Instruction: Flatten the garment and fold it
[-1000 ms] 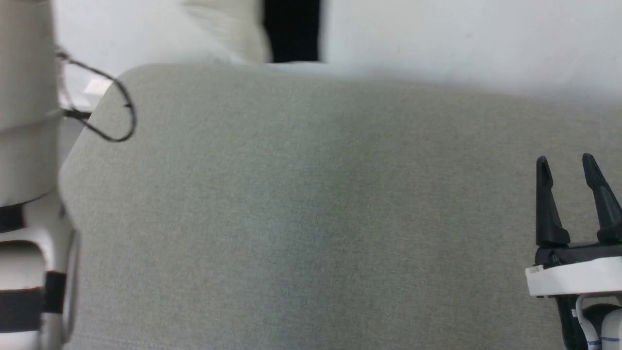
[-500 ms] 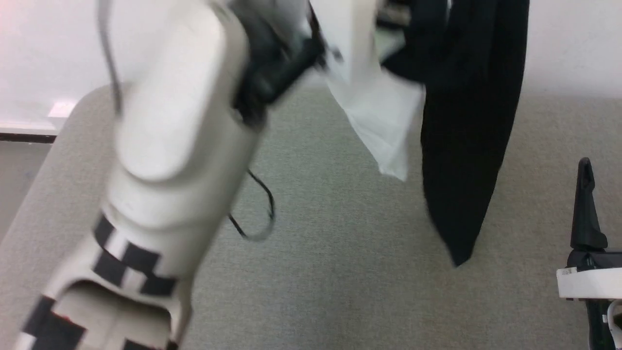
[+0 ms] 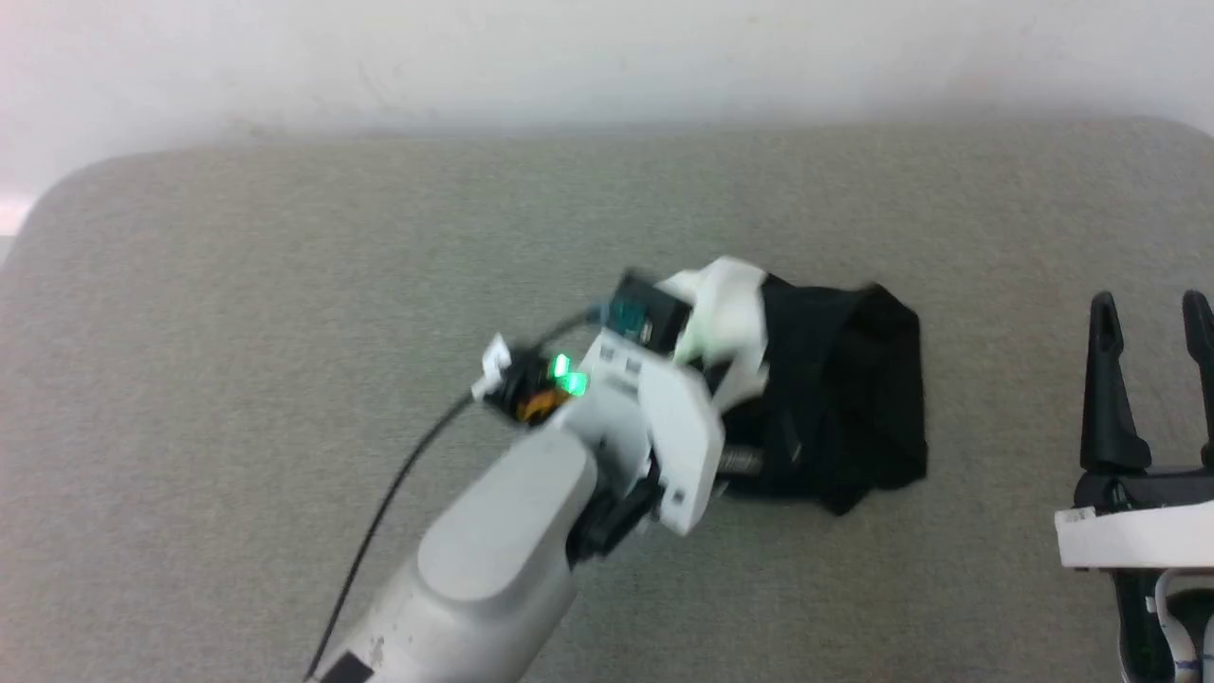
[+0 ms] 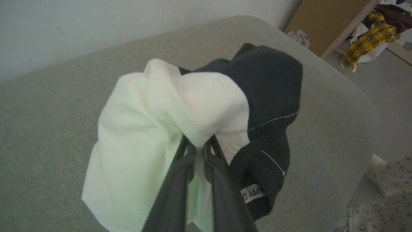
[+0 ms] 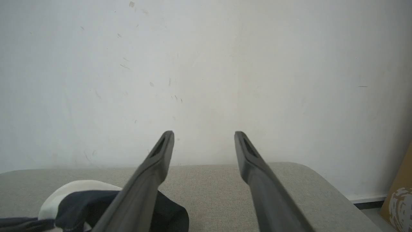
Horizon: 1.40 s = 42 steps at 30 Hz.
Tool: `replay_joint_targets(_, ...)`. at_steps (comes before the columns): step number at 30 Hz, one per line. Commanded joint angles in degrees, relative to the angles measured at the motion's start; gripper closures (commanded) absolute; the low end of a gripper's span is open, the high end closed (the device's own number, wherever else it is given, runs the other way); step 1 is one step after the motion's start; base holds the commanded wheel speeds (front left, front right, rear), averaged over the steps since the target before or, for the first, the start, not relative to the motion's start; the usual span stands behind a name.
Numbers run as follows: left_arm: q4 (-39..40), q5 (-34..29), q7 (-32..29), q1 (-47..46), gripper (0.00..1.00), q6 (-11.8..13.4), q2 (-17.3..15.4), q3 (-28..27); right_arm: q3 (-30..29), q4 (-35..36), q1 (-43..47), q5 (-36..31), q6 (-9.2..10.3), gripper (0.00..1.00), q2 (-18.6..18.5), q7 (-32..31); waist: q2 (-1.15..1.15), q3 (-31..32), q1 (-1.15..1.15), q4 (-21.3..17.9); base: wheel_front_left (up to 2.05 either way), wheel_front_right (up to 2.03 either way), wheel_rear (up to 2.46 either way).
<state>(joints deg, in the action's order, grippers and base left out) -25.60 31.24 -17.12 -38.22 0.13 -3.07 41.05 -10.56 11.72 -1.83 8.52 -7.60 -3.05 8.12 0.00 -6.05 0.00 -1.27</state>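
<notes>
Head: garment [image 3: 835, 398] bunched in a heap on the grey table [image 3: 285, 332], right of centre. Left arm [image 3: 531, 531] reaches onto its white part. Right gripper [image 3: 1150, 305] well off to the right, fingers apart, empty.
Left wrist: left gripper [image 4: 199, 148] pinched tight on a white fold, black sleeve just beside.
Right wrist: fingers spread, nothing between; garment low left on the table.
</notes>
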Motion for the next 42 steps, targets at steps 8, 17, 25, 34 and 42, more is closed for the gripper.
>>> replay_joint_targets(8,-11.80,3.74,2.76,2.31,0.00,0.73,0.16,0.87,0.01,-1.15,-1.23,0.02,0.11,0.00,0.17,-0.04,0.00,-2.60,0.00,-3.34,0.00,0.00,0.00)
replay_joint_targets(17,-5.54,9.31,13.65,0.30,0.00,0.91,0.14,-0.77,-0.56,-1.55,-0.22,0.00,0.11,0.00,0.17,-0.46,0.00,0.40,0.00,-0.96,0.00,0.00,0.00)
replay_joint_targets(25,12.77,8.64,24.23,9.45,0.00,7.99,-8.47,-8.98,-0.68,-1.48,2.48,0.94,0.11,0.00,0.17,-0.51,0.00,3.10,0.00,0.52,0.00,0.00,0.00)
replay_joint_targets(34,35.74,4.82,31.99,34.88,0.00,14.12,-18.49,-20.61,-0.62,-2.64,6.52,2.51,0.11,0.00,0.17,-0.30,0.00,3.91,0.00,0.40,0.00,0.00,0.00)
replay_joint_targets(42,39.11,-4.93,32.10,47.65,0.00,15.69,-16.60,-25.22,-1.46,-3.50,9.26,3.06,0.11,0.00,0.17,-0.70,0.00,3.39,0.00,1.51,0.00,0.00,0.00)
